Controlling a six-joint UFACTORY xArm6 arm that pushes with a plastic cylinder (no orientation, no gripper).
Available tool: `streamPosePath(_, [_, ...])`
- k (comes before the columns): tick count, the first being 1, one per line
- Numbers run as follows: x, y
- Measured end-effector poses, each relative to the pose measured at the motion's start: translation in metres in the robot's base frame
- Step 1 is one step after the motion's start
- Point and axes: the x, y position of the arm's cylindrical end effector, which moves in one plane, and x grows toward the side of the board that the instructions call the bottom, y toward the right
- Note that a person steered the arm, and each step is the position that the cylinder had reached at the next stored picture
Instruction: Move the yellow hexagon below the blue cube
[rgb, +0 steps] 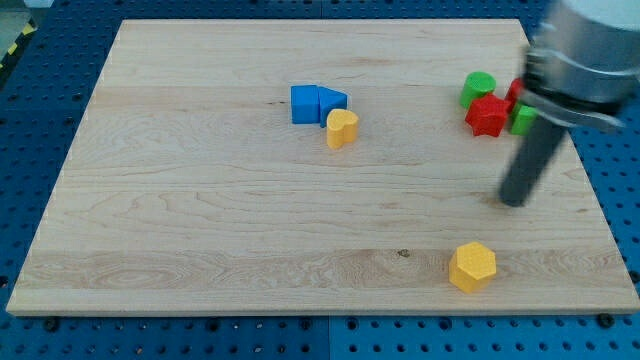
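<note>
The yellow hexagon is sitting near the desk's bottom edge, right of centre: seemingly light, rigid, squat, no long axis, pushed from its right face. My tip is hovering up-right of it; no fingers here. Farther off is lying the blue cube.

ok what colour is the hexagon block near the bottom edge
Yellow: the hexagon shows clearly in the camera view, the only one.
</note>
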Motion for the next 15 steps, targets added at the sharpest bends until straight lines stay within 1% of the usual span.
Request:
streamPosePath(1, [0.053, 0.038])
streamPosePath(2, [0.092, 0.008])
streamPosePath(3, [0.093, -0.071])
streamPosePath(4, [0.063, -0.159])
streamPosePath(5, [0.011, -0.231])
streamPosePath(6, [0.006, -0.248])
streamPosePath(7, [0.006, -0.232])
streamPosePath(8, [-0.005, -0.245])
streamPosePath(9, [-0.038, -0.274])
streamPosePath(10, [-0.021, -0.276])
streamPosePath(11, [0.015, -0.301])
streamPosePath(12, [-0.007, -0.340])
streamPosePath(13, [-0.046, -0.342])
streamPosePath(15, [-0.080, -0.320])
